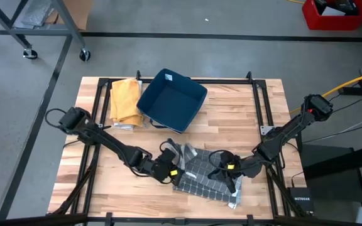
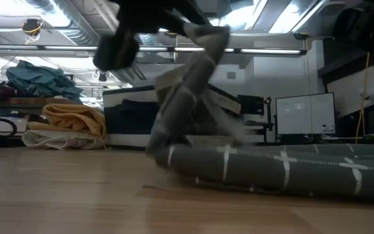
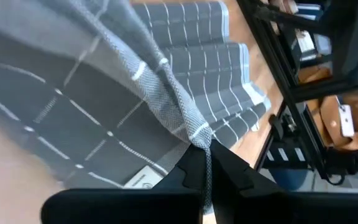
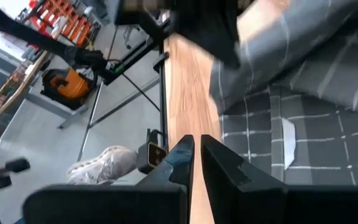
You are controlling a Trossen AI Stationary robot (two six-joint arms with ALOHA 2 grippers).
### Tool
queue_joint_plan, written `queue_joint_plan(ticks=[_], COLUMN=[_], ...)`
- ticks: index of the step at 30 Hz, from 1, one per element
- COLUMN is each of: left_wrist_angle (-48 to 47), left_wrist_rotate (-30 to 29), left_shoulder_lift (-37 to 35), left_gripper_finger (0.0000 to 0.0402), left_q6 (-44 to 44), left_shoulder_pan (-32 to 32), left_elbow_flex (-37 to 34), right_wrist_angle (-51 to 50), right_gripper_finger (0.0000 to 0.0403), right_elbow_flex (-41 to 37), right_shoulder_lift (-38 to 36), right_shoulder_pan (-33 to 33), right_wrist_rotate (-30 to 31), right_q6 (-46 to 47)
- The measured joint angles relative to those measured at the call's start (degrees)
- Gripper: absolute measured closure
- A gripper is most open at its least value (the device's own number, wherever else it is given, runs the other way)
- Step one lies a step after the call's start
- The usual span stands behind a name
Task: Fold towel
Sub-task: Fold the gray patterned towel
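A grey towel (image 1: 201, 177) with a white grid lies bunched on the wooden table near its front edge. Most of it rests flat or in a roll (image 2: 271, 166). My left gripper (image 1: 170, 168) is at the towel's left end, shut on the cloth (image 3: 185, 62). That end rises in a peak (image 2: 193, 71). My right gripper (image 1: 230, 171) hovers over the towel's right part. In its wrist view the fingers (image 4: 196, 146) stand almost together, with a thin slit of wood showing between them and the towel (image 4: 303, 143) just beside them. My left gripper pinches a gathered ridge of the towel (image 3: 194, 134) between its two fingers, at the towel's left end. The cloth runs away from the fingertips (image 3: 191, 165) in a drawn ridge. That end is lifted off the table, while the rest lies on the wood. My right gripper: I cannot tell whether it touches the towel.
A dark blue bin (image 1: 171, 100) stands tilted at the table's far middle. A yellow cloth (image 1: 124, 100) lies folded to its left. Black frame rails (image 1: 258, 107) run along the table's sides. Bare wood (image 1: 105, 185) shows at the near left.
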Motion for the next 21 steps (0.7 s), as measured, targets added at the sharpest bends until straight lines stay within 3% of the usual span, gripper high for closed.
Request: queue_joint_plan(ticks=[8, 21], left_wrist_angle=[10.6, 11.0], left_wrist_rotate=[3.4, 13.4], left_shoulder_lift=[7.3, 18.7], left_gripper_finger=[0.0401, 0.0401], left_q6=[0.0, 2.8], left_shoulder_pan=[0.3, 0.5], left_elbow_flex=[0.7, 11.5], right_wrist_angle=[0.3, 0.3], right_gripper_finger=[0.0368, 0.0368], right_elbow_flex=[0.0, 0.0], right_shoulder_lift=[0.0, 0.0], right_shoulder_pan=[0.0, 0.0], right_wrist_rotate=[0.4, 0.5], right_q6=[-0.2, -1.1])
